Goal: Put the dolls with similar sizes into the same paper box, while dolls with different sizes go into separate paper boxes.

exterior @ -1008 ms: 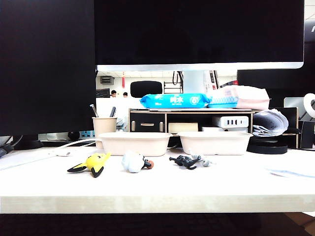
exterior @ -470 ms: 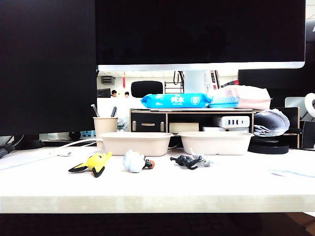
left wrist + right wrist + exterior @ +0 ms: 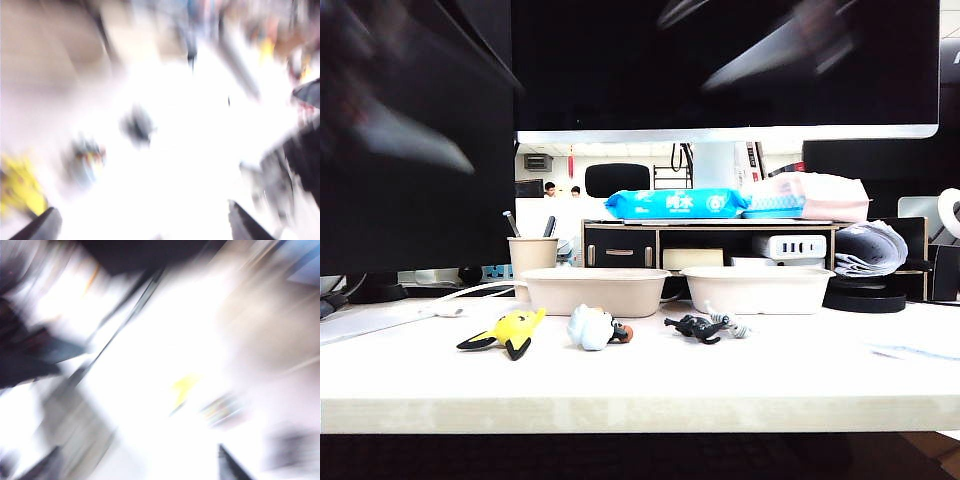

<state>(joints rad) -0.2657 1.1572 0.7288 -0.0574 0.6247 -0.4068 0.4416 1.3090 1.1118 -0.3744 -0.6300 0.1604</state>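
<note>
Three dolls lie in a row on the white table: a yellow-and-black one (image 3: 510,330), a pale blue-white one (image 3: 592,327) and a thin dark grey one (image 3: 695,327). Two off-white paper boxes (image 3: 595,291) (image 3: 758,290) stand just behind them, with nothing showing above their rims. Both arms are only blurred streaks high above the table in the exterior view. The left wrist view is smeared, but my left gripper (image 3: 142,227) shows its fingertips far apart, above the yellow doll (image 3: 20,187) and blue-white doll (image 3: 85,157). My right gripper (image 3: 135,467) is also spread wide and holds nothing.
A beige pen cup (image 3: 532,258) stands left of the boxes. Behind them is a desk organizer (image 3: 620,245) with a blue wipes pack (image 3: 675,205) on top, under a big dark monitor (image 3: 720,60). Papers (image 3: 910,350) lie at the right.
Both arms have swung into the top of the exterior view as blurred streaks. The dolls and the boxes have not moved.
</note>
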